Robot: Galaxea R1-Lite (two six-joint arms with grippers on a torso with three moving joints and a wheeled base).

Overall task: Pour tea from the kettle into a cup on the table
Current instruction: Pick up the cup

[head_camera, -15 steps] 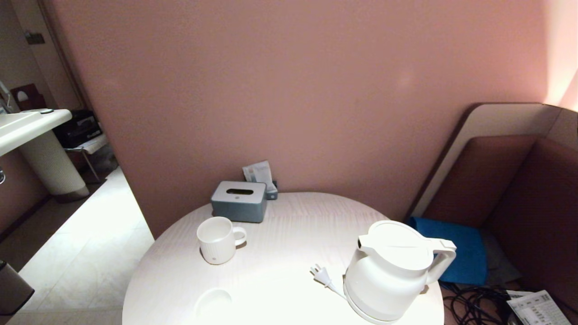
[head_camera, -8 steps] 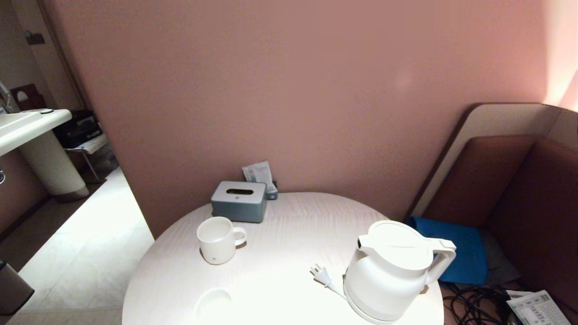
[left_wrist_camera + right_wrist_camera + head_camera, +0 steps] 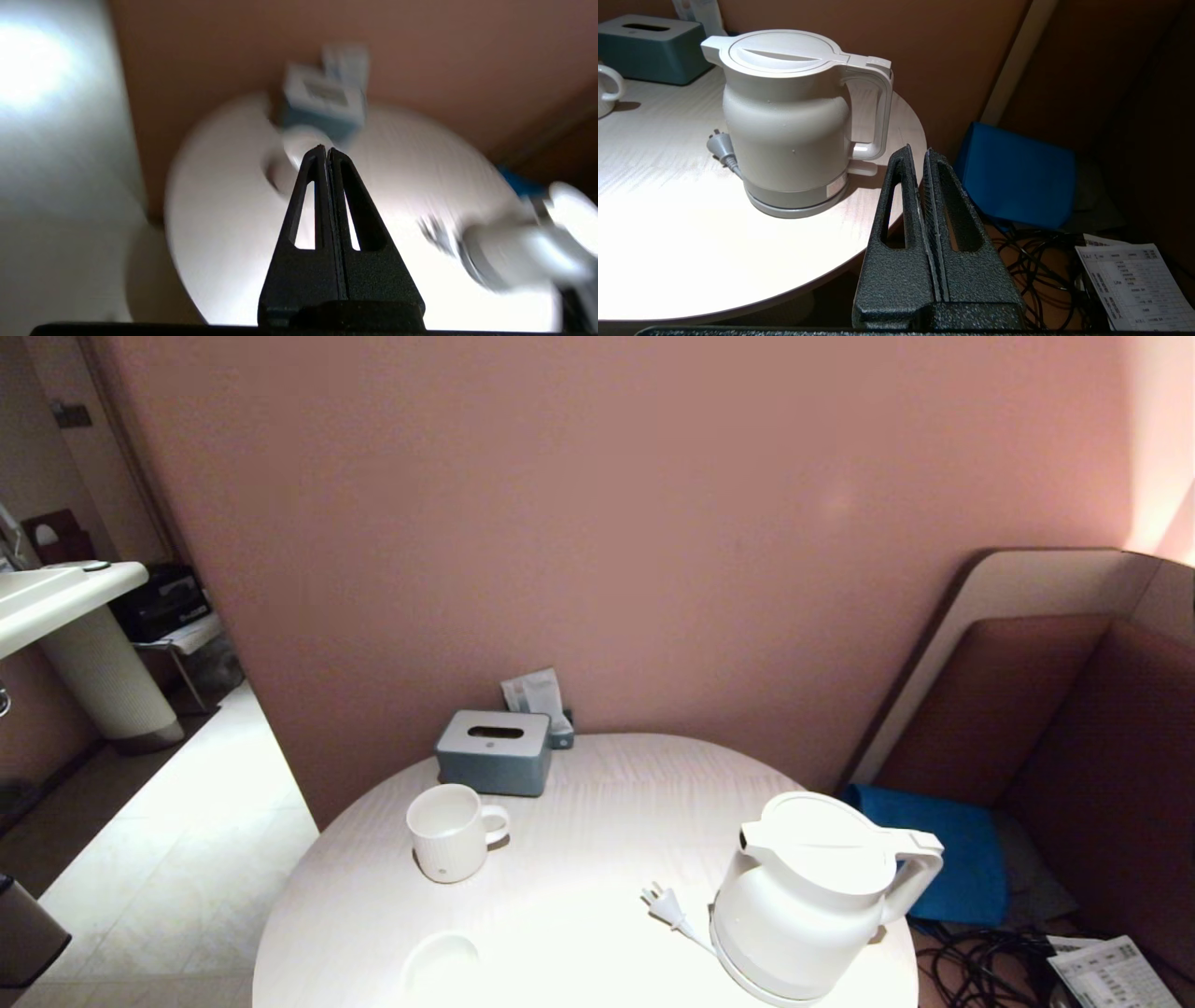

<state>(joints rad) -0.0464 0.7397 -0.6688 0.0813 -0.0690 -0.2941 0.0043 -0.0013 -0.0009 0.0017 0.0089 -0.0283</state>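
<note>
Round white table [image 3: 579, 821]: kettle [image 3: 808, 896] untouched, cup [image 3: 441, 963] left of it; left gripper [image 3: 326, 151] and right gripper [image 3: 917, 151] closed, empty — open before taking handle.

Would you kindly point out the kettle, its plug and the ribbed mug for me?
kettle [image 3: 794, 915]: head view, front of the body.
plug [image 3: 659, 900]: head view, plug head.
ribbed mug [image 3: 448, 849]: head view, outer wall.

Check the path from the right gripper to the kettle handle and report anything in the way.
Nothing visible blocks it. The right gripper, shut, sits off the table edge, and the kettle has its loop handle turned toward it with open space between. The plug lies on the kettle's far side.
</note>
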